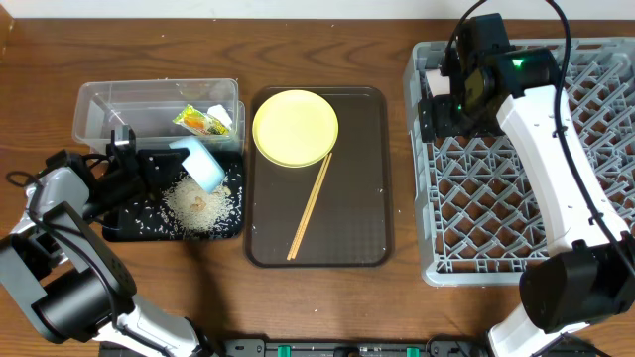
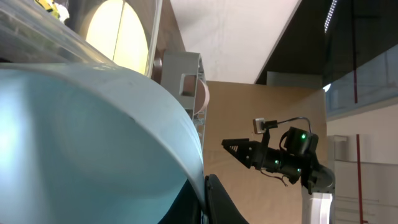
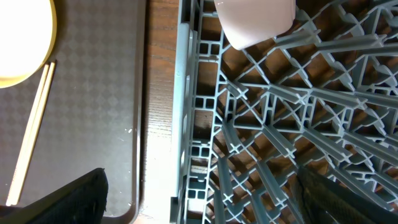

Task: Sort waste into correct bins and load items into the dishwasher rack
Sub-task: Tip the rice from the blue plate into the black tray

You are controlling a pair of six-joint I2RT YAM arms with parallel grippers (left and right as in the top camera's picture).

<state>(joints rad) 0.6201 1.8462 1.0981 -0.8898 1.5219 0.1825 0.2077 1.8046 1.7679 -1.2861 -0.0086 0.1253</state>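
L fingers: closed on the pale blue bowl at its rim, by the look of it. Wrist cam is filled by the bowl wall, so the exact pinch is hard to see.
Bowl location: held over the black tray, near-left of the surface, not resting on it.
Bowl pointing: tipped on its side, outer wall up toward the overhead cam, mouth prob down toward the tray.
Rice: heaped in the tray just under the bowl, w/ loose grains spread around.
Step in hand: emptying the bowl into the tray. Judged about finished.
Next move, L: needs the bowl levelled, then carried right over the brown tray to the rack. Grip must hold, and it must keep clear of the R arm.
Chopsticks: on the brown tray, long axis diagonal, near-left to far-right, far tips at the plate edge.
Yellow plate: flat on the far end of the brown tray.
Clear tub: behind the black tray, holds the wrapper and the paper scrap.
R fingers: spread wide w/ nothing btwn them, over the rack's far-left corner.
White dish: sits in the rack, clear of the R fingers. Bowl or cup, can't tell.
Next move, R: prob plate or chopsticks. It would need to cross left.
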